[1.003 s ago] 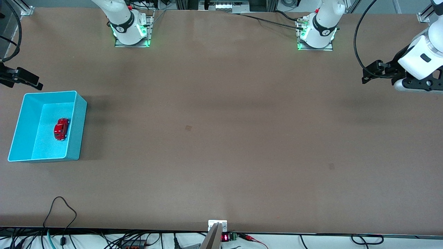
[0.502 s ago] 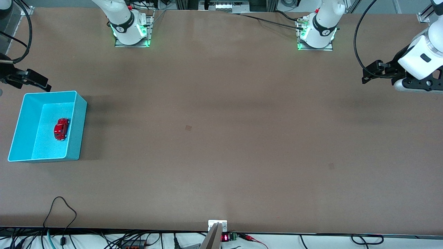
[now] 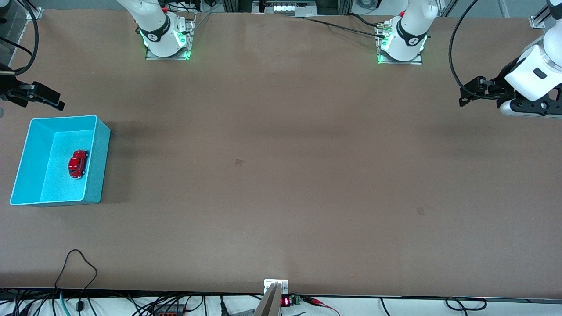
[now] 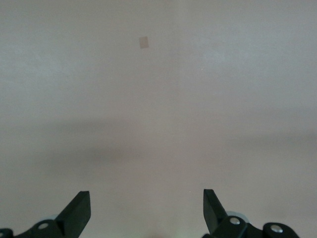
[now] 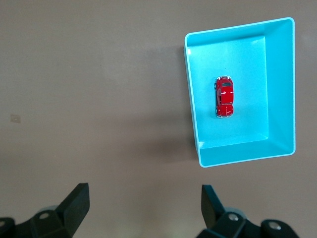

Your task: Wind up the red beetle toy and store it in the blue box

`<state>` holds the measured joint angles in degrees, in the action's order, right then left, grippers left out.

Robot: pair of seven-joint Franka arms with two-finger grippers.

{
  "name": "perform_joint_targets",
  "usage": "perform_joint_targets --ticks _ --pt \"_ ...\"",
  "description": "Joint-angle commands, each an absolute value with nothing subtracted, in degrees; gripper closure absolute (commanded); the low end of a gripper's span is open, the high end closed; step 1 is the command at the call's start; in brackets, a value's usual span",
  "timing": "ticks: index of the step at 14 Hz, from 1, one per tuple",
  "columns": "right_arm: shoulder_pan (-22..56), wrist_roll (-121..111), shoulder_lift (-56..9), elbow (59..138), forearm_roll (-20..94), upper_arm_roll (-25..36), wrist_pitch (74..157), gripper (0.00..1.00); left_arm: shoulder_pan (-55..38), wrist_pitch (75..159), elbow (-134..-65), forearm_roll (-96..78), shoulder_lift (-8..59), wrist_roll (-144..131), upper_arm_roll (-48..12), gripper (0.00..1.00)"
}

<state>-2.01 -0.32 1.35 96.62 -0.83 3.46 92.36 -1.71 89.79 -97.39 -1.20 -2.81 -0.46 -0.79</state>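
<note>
The red beetle toy (image 3: 77, 163) lies on the floor of the blue box (image 3: 99, 162), which stands at the right arm's end of the table. In the right wrist view the toy (image 5: 224, 96) lies alone in the box (image 5: 192, 99). My right gripper (image 3: 52, 100) hangs open and empty over the table just past the box's rim on the robots' side; its jaws (image 5: 143, 198) stand wide apart over bare table. My left gripper (image 3: 464, 97) waits open and empty over the left arm's end of the table, with only bare table below it (image 4: 147, 203).
A small square mark (image 3: 239, 162) sits near the table's middle. A black cable loop (image 3: 77, 263) lies near the front edge. The two arm bases (image 3: 164, 37) (image 3: 401, 41) stand along the robots' edge.
My right gripper has shifted slightly beside the box's rim, a little toward the table's middle. The toy, the box and the left arm have not moved.
</note>
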Motion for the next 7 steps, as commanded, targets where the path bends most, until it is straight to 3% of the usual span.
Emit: perform_joint_targets --ticks 1,7 --pt "-2.5 -0.7 2.1 96.0 -0.8 3.3 91.1 0.0 -1.3 88.9 -96.9 -1.5 -3.3 0.9 -1.0 0.0" --pt "-2.5 -1.0 3.1 96.1 -0.9 3.3 90.5 0.0 -1.4 88.9 -96.9 -1.5 -3.4 0.9 -1.1 0.0"
